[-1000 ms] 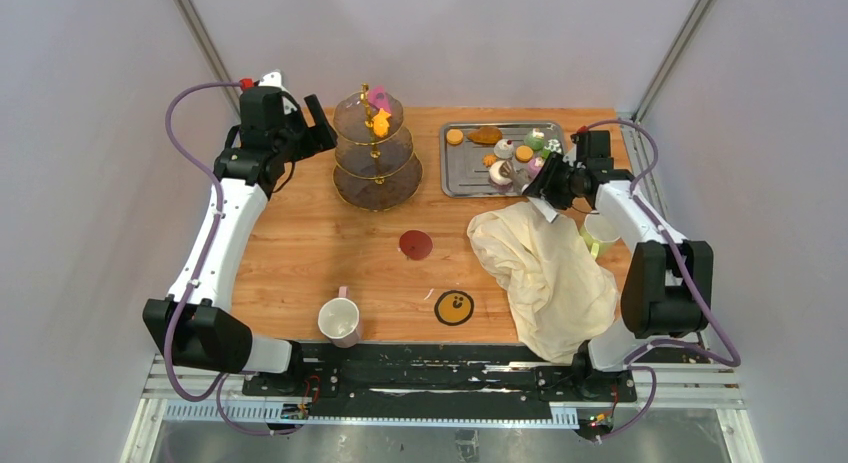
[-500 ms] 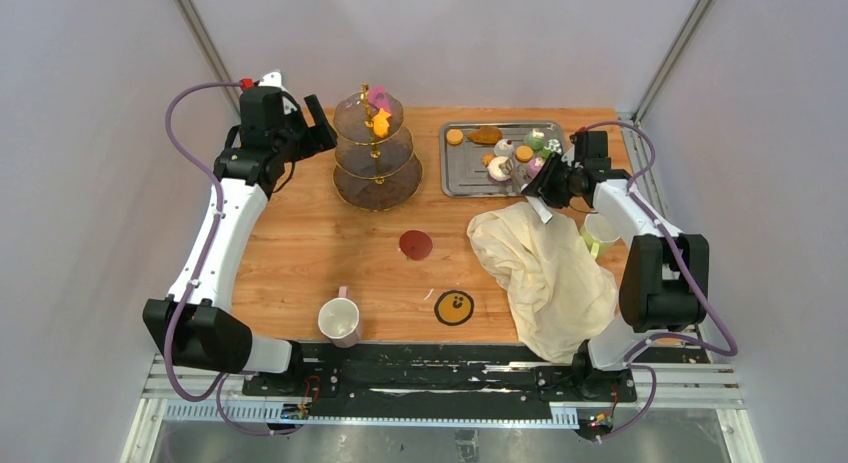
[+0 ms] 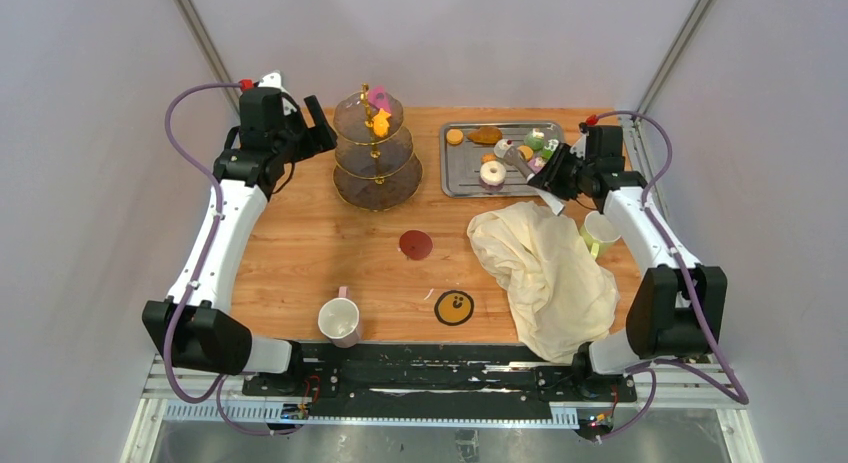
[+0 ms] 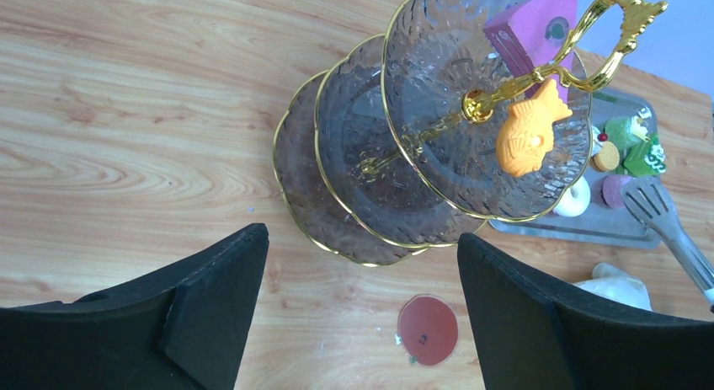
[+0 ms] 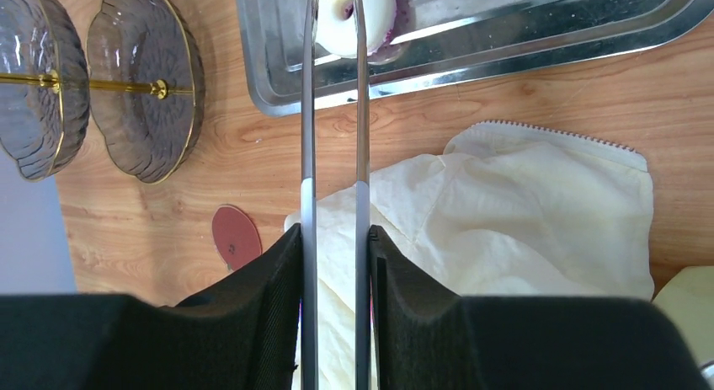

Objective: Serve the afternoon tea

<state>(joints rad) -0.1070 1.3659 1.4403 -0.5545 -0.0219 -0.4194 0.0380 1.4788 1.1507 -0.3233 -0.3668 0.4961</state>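
My right gripper (image 5: 334, 232) is shut on a pair of steel tongs (image 5: 307, 154), which reach into the steel tray (image 5: 505, 36). The tong tips are clear of a white donut (image 5: 375, 19) in the tray's near left part. From above, the tongs (image 3: 518, 161) and donut (image 3: 491, 173) lie beside several small cakes (image 3: 535, 140) and orange macarons (image 3: 455, 136). The three-tier glass stand (image 3: 377, 173) carries a pink cake (image 4: 539, 28) and an orange fish cake (image 4: 526, 133) on its top tier. My left gripper (image 4: 360, 238) hangs open beside the stand, holding nothing.
A crumpled cream cloth (image 3: 545, 263) covers the table's right side below the tray. One pale mug (image 3: 339, 320) stands near the front edge, another (image 3: 600, 231) at the cloth's right. A red coaster (image 3: 415, 244) and a yellow one (image 3: 454, 307) lie mid-table.
My right gripper has squeezed the tongs narrower and its wrist has risen a little. The tong tips are now clear of the white donut. The left arm has stayed still.
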